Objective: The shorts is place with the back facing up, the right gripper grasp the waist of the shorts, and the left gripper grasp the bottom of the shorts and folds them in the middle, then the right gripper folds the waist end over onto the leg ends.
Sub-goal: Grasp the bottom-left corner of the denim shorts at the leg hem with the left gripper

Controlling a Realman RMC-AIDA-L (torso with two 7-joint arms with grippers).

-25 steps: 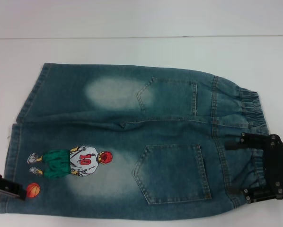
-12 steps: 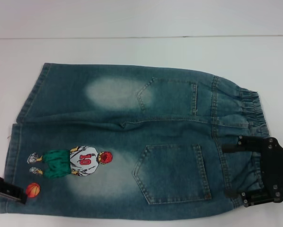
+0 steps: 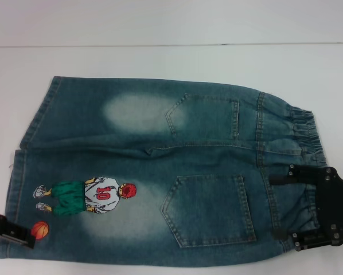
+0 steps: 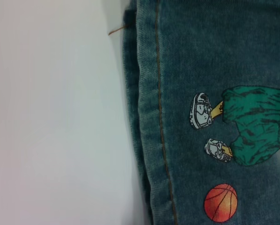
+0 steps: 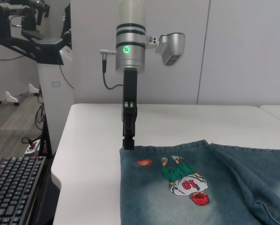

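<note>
Shorts (image 3: 160, 160) flat on table (image 3: 160, 57), back up, waist (image 3: 306, 134) to R, hem (image 4: 149, 117) to L. Vs 1 s ago: R gripper (image 3: 275, 206) shifted a bit sideways, now halted, spread wide astride waist. L gripper (image 3: 11, 232) lower at hem corner; grip can't tell. Prob. clamp next, fold not begun.

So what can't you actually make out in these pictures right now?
- Right claw: over the waist of the shorts in the head view; the denim right beneath it is hidden.
- Left claw: cut off by the head view's edge at the bottom of the shorts; can't tell if it grips the hem.
</note>
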